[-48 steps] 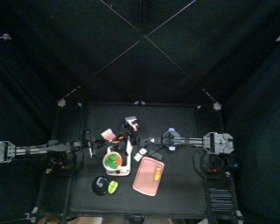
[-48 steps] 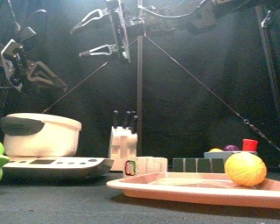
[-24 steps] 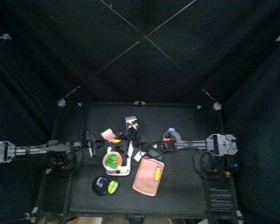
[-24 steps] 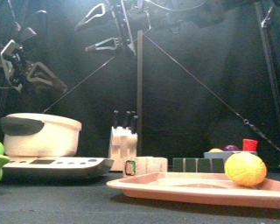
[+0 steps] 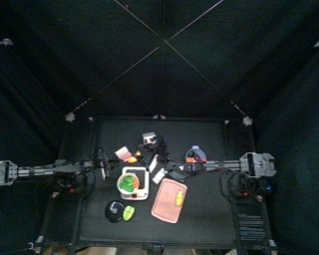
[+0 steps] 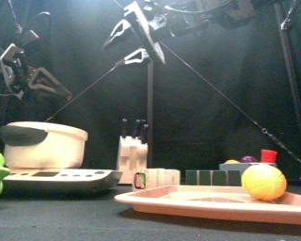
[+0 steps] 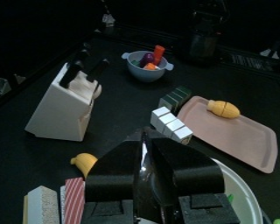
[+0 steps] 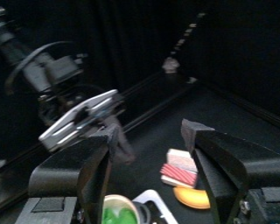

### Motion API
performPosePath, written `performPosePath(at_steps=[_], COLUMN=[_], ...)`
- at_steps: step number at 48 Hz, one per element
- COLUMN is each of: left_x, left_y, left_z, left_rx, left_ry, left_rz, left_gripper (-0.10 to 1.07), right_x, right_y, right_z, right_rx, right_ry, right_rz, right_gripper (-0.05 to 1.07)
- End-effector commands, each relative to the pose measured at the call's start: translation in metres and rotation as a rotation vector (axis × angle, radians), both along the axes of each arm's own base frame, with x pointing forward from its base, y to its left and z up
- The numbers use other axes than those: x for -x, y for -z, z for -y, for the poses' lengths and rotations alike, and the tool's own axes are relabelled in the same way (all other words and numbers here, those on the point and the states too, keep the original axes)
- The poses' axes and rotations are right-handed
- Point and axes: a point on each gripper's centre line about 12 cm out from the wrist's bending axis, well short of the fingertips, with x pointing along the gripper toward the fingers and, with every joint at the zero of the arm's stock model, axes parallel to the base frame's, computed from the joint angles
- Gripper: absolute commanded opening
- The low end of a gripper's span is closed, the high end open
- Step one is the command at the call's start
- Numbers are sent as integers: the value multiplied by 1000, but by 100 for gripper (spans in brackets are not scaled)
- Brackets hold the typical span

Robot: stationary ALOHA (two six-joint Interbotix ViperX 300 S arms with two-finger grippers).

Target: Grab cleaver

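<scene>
Since no whitish blade shows in any view, you cannot yet pick out the cleaver. My guess is that it sits among the short dark handles rising from the pale wooden knife block near the table's middle. That is your main risk: closing on the wrong handle and pulling out an ordinary knife. A skewed descent could also tip the block, or knock it into the row of small white and dark cubes beside the flat pink board. A pull that is not straight up may drag the block along.

Your right gripper hangs high above the table. Its fingers are spread almost fully, holding and touching nothing. The left gripper waits low on its own side, fingers partly apart, with nothing visibly between them.
</scene>
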Motion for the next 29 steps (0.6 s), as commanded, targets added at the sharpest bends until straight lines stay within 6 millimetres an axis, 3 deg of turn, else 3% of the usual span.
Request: performPosePath(at_steps=[1,6,10,17,29], left_x=[-2,-2,-2,-2,-2], left_y=[-4,-4,-4,-5,-5], left_z=[-1,-1,-1,-1,-1], left_rx=[-3,-4,-4,-4,-7], left_ry=[-2,-2,-3,-2,-1], left_rz=[12,13,13,13,14], left_gripper=[54,54,54,54,54], right_x=[21,31,28,12,-12], right_y=[-22,-24,-20,-8,13], right_z=[21,29,28,21,40], right_rx=[-21,1,-30,-131,-246], right_ry=[198,334,343,272,232], right_rz=[29,-85,-183,-291,-369], right_gripper=[92,92,92,92,91])
